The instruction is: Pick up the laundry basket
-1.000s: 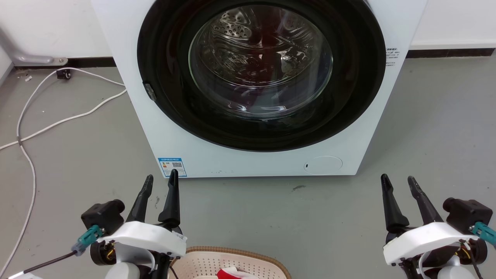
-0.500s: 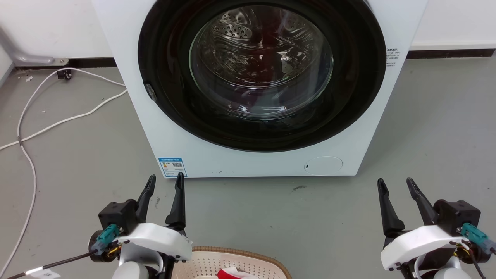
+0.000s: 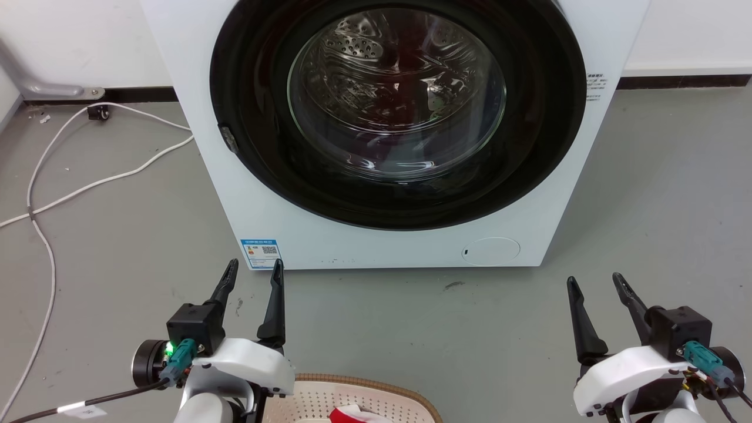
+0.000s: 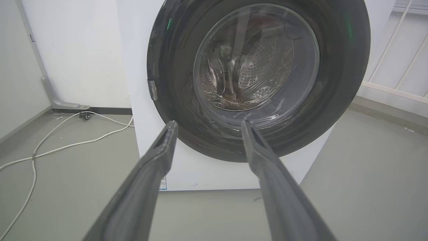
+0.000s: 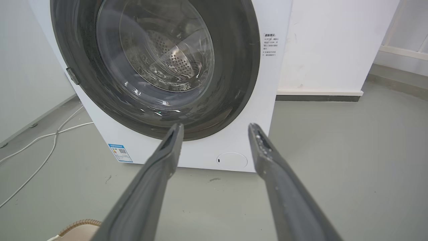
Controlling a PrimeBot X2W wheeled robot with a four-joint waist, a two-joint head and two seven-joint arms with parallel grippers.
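Holding red-white cloth (image 3: 351, 415): laundry basket (image 3: 364, 380) | washing machine (image 3: 352, 247): door shut

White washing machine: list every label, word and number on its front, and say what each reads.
Blue-edged sticker with a QR code, lower left of the white washing machine's front: print too small to read.
Block of small dark print, right edge of the front: too blurred to read.
No text can be quoted.

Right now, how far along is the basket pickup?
Nothing done: the laundry basket sits on the floor, in neither tool. In hand: left tool and right tool are open, empty, pointing at the washing machine. Left: reach the rim, grip, lift.
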